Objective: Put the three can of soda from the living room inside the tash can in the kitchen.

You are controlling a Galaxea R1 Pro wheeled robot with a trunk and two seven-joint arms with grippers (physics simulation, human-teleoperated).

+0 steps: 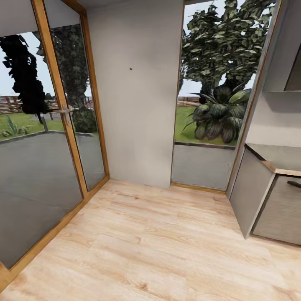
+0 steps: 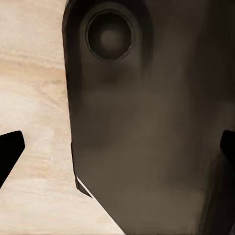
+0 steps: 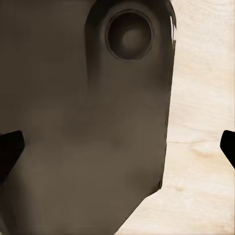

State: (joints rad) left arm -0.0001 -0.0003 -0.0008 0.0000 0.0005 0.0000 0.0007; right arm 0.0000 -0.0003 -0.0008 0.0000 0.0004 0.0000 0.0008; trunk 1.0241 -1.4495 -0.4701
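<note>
Kitchen corner: pale wood floor [image 1: 159,246], wood-framed glass doors [image 1: 62,113], grey cabinet [image 1: 267,200] with wood-edged counter at right. No readable writing. Left gripper [image 2: 117,147] and right gripper [image 3: 117,144] spread wide, nothing between fingertips, over dark robot body.

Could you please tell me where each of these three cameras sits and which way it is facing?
Head view: on the robot's head, facing forward and down at the kitchen's glass doors, wall, cabinet and wood floor.
Left wrist view: near the left claw, facing a dark robot part; black fingertips at the edges.
Right wrist view: near the right claw, likewise.
Shared: pale wood floor.
</note>
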